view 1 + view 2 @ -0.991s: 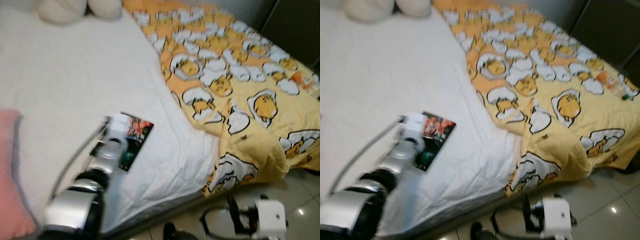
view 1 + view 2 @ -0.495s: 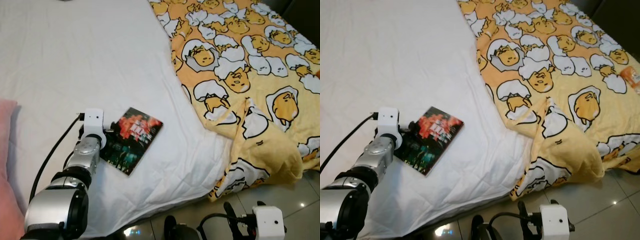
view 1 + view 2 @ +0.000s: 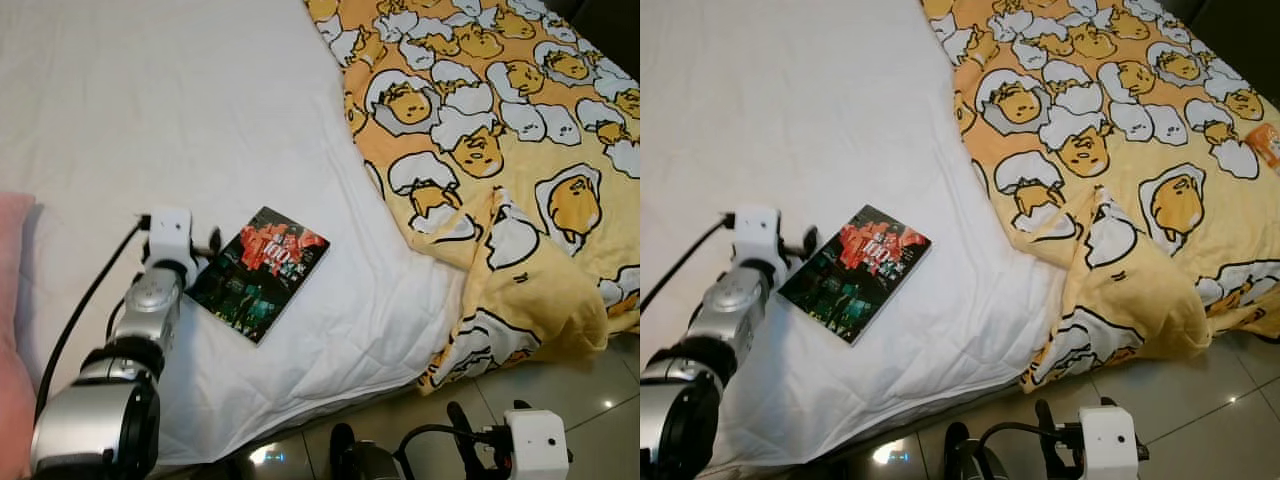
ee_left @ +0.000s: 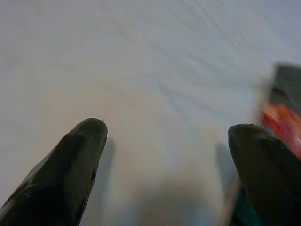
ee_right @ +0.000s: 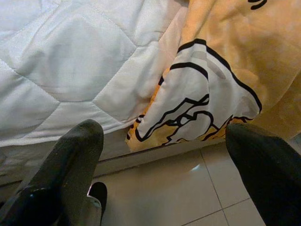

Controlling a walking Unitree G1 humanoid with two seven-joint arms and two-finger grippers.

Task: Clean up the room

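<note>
The book [image 3: 258, 273] lies flat on the white bed [image 3: 150, 120] near its foot edge, its long axis slanting from that edge up toward the yellow blanket [image 3: 500, 150]. The left gripper [image 4: 164, 155] hovers low over the sheet just beside the book's left corner, fingers spread wide, one fingertip [image 4: 261, 146] at the book's edge, so the book is a short reach to the right. The right gripper [image 5: 164, 155], also open, hangs below the bed's foot edge above the floor [image 5: 155, 193], so the left arm is far nearer.
</note>
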